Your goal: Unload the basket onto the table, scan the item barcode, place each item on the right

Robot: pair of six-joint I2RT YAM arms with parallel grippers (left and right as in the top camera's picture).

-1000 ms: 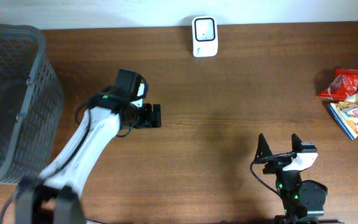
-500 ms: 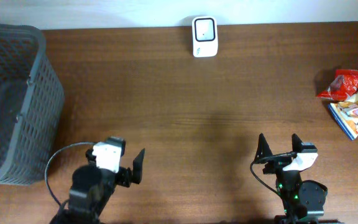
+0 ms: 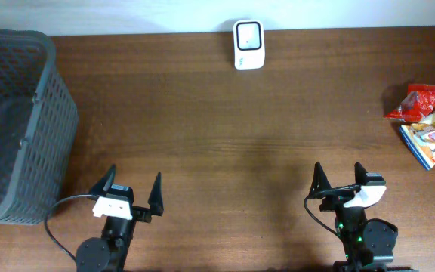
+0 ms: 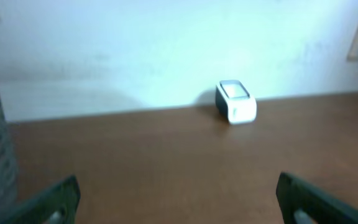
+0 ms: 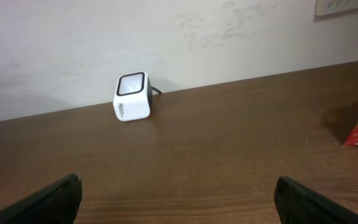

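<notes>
**Near edge.** The left claw point(image 3: 135, 175) sits at the near left of the desk point(image 3: 225, 143) and points toward the far side. Its two fingers point(image 4: 50, 200) are spread wide and grip nothing; the left wrist view shows only brown wood in the gap. The right claw point(image 3: 338, 168) sits at the near right and faces the same way. It is likewise spread wide and grips nothing, with its dark fingertips at the lower corners of the right wrist view and bare desk between them. The two claws are well apart from each other.

**Middle ground, left.** A dark grey mesh basket point(image 3: 57, 113) stands upright on the left of the desk, running from the far left corner down toward the left claw. Its contents cannot be made out.

**Middle ground, right.** The snack packets point(image 3: 427, 128) lie in a small overlapping heap at the right edge of the desk. A red packet point(image 3: 418, 102) is on the far side of the heap and paler ones lie just nearer. Any barcode is too small to tell. The heap is well apart from both claws, nearer the right one.

**Far edge.** The scanner point(image 3: 248, 44), a small white box with a dark-framed window, stands at the middle of the far edge, just in front of the pale wall point(image 5: 166, 37). A dark cable point(image 5: 157, 91) leaves its back. It is well apart from the packets and from both claws.
</notes>
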